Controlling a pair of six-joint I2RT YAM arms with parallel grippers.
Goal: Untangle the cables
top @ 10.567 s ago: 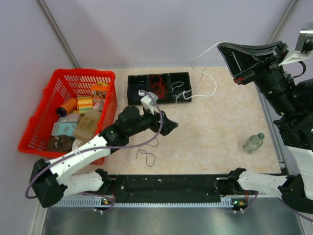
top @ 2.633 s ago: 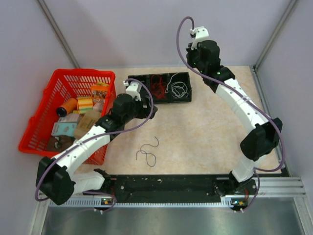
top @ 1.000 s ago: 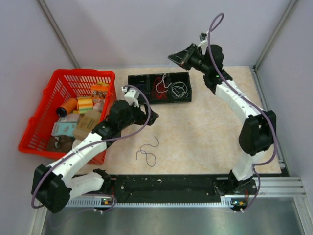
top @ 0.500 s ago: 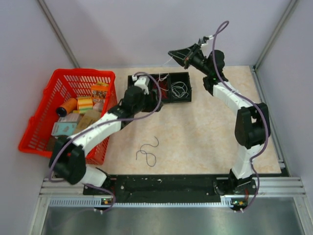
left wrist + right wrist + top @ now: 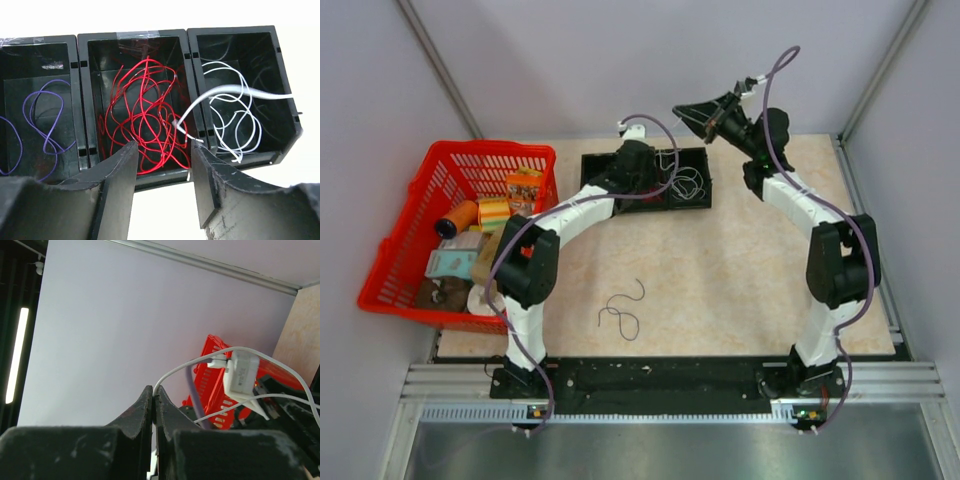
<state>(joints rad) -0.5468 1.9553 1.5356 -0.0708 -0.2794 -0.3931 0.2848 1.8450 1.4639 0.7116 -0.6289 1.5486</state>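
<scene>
Reaching over the black tray point(image 5: 81, 100) at the back of the counter point(image 5: 750, 260), the left gripper point(image 5: 164, 150) hung with its fingers spread and nothing between them, just above the middle compartment. That compartment held a tangle of red wires point(image 5: 145, 115). The one to its left held a purple wire point(image 5: 45, 115), and the one to its right a white coil point(image 5: 235, 125). One white strand point(image 5: 225, 92) crossed the dividing wall, its end over the red tangle. The right gripper point(image 5: 153, 392) — raised beyond the tray's far side — had its fingers pressed together on a white wire point(image 5: 175, 370). A loose wire point(image 5: 623, 310) lay on the counter, well apart from the tray, and a red basket point(image 5: 395, 250) stood at the left.
</scene>
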